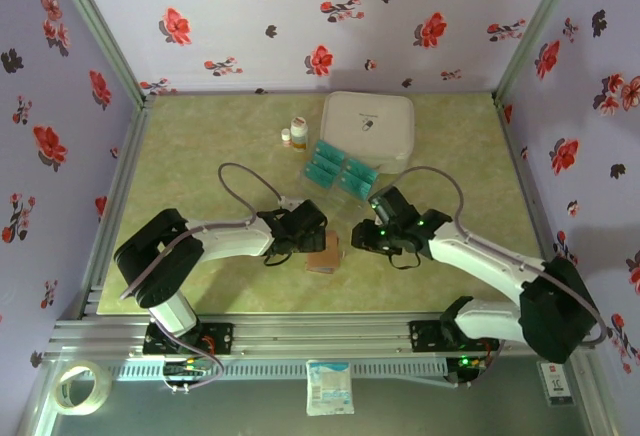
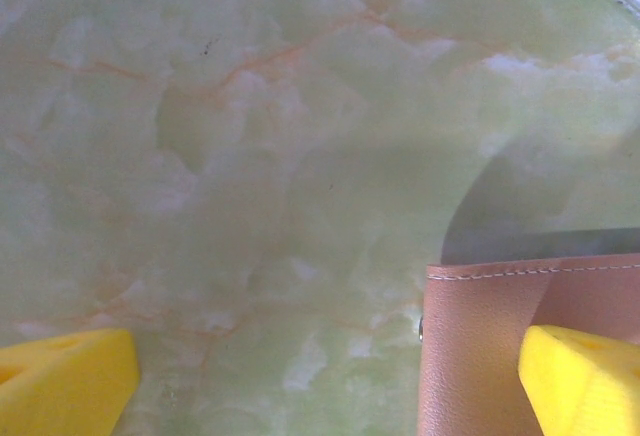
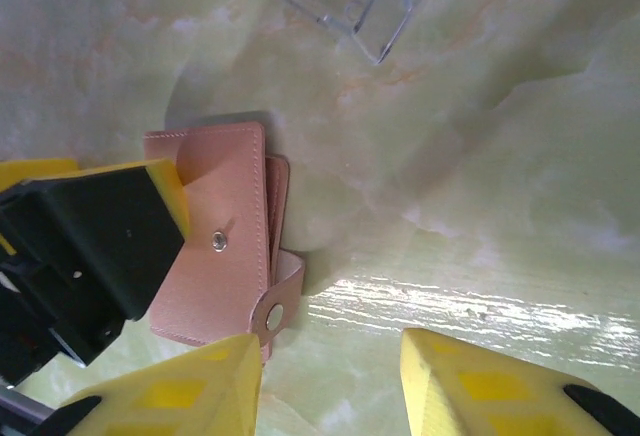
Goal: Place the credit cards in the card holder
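Top view: the card holder (image 1: 323, 254) lies between your two claws, just beside the left claw (image 1: 308, 237) and near the right claw (image 1: 364, 239). The credit cards (image 1: 340, 170) sit well beyond both, untouched. Left wrist view: the left claw (image 2: 320, 386) is spread wide and grips nothing. Its right-hand finger (image 2: 585, 381) overlaps the card holder (image 2: 480, 346), contact uncertain. Right wrist view: the right claw (image 3: 330, 386) has its jaws part-way apart and empty. The card holder (image 3: 215, 256) lies folded ahead-left, with its snap tab (image 3: 272, 316), apparently unfastened, just beyond the left fingertip (image 3: 170, 396). Step judged: opening the fold. Pin the card holder flat with the left finger. Take the snap tab alone in your right claw and lift gently, so nothing slides.
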Tool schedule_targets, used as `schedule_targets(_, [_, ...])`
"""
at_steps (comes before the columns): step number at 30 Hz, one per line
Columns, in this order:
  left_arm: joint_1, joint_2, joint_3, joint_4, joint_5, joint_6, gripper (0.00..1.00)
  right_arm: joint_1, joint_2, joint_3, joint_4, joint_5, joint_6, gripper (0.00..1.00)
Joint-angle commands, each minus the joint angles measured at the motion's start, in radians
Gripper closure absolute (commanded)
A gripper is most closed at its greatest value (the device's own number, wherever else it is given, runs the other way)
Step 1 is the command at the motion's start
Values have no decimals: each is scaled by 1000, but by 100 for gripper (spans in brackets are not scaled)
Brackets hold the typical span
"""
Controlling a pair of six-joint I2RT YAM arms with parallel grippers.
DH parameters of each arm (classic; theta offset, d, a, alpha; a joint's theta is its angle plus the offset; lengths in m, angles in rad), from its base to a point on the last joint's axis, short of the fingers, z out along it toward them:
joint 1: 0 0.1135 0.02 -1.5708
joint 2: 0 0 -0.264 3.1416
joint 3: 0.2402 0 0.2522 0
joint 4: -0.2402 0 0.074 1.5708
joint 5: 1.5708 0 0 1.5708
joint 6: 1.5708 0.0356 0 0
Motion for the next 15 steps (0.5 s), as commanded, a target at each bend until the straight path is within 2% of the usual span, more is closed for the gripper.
schedule_targets(1, [42, 138, -79, 52, -31, 32, 0, 39, 45, 49, 29, 55, -14, 60])
schedule_targets(15, [39, 144, -89, 75, -30, 37, 0, 87, 199, 129, 4, 91, -29, 68])
